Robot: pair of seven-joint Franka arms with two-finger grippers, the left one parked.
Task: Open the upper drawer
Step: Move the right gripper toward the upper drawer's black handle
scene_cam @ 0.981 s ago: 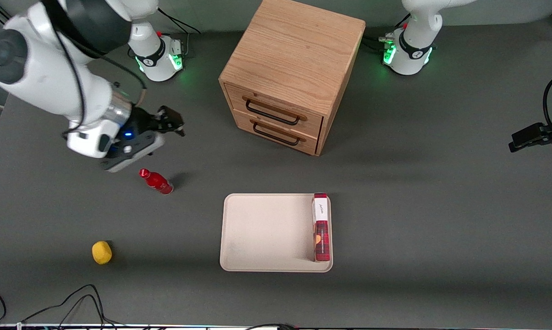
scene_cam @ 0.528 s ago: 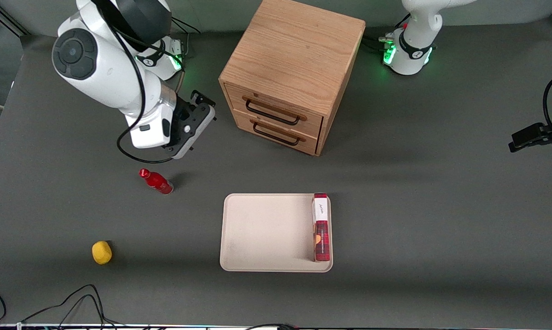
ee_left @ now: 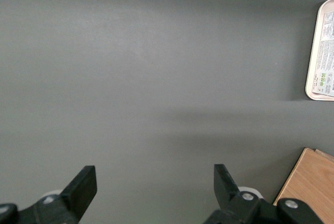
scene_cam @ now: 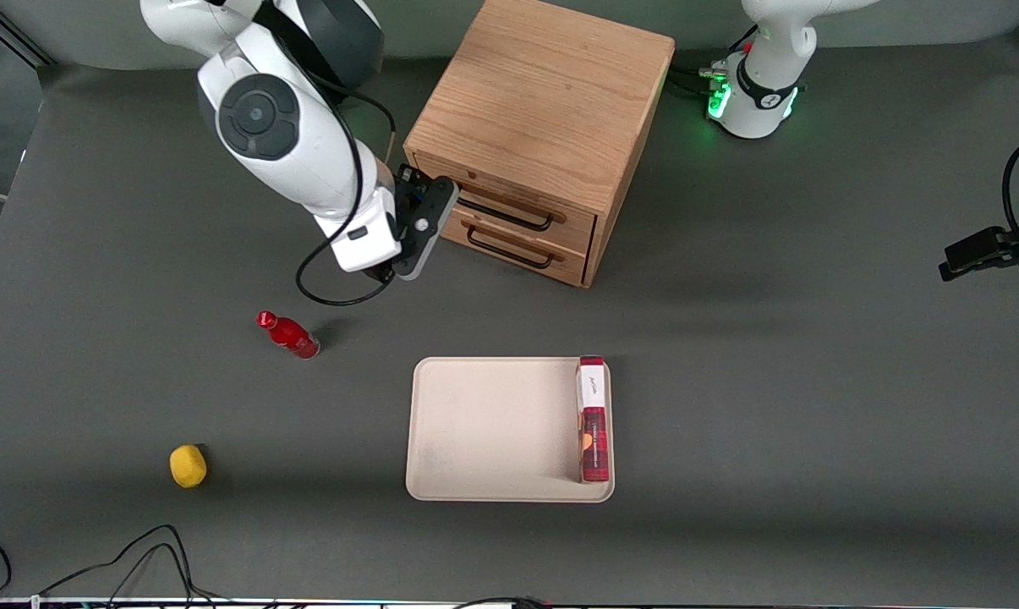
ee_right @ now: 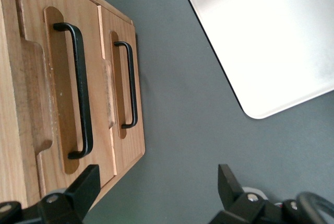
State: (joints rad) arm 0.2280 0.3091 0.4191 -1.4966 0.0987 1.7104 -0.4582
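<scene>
Dark grey counter (scene_cam: 771, 381) carries everything we work with: the boxy wooden cabinet (scene_cam: 543, 93) sits at about twelve o'clock of the front view's centre, and the upper drawer (scene_cam: 509, 196) is the top one of its two, shut flush, with its black wire handle (scene_cam: 502, 209) facing the front camera at a slant.

Over the last second we have swung our right arm in from the working arm's end of the counter, and the hand (scene_cam: 424, 222) now hangs just in front of the drawer fronts, at the corner of the cabinet nearest our arm's base. In the wrist view its fingers (ee_right: 83, 185) stand well apart, with nothing between them, and the handle (ee_right: 78, 88) shows close ahead, not yet between them. We judge the approach nearly done; what remains is to line up on the upper handle, not the lower drawer (scene_cam: 517, 245) and its twin handle just beneath.

For pulling, the counter in front of the drawers looks free. The beige tray (scene_cam: 492, 423) with its red box (scene_cam: 593, 419) lies nearer the camera, at about six o'clock of the cabinet and apart from it. The red bottle (scene_cam: 289, 335) and the yellow ball (scene_cam: 188, 466) lie around seven o'clock, well off the drawer's line of travel.
</scene>
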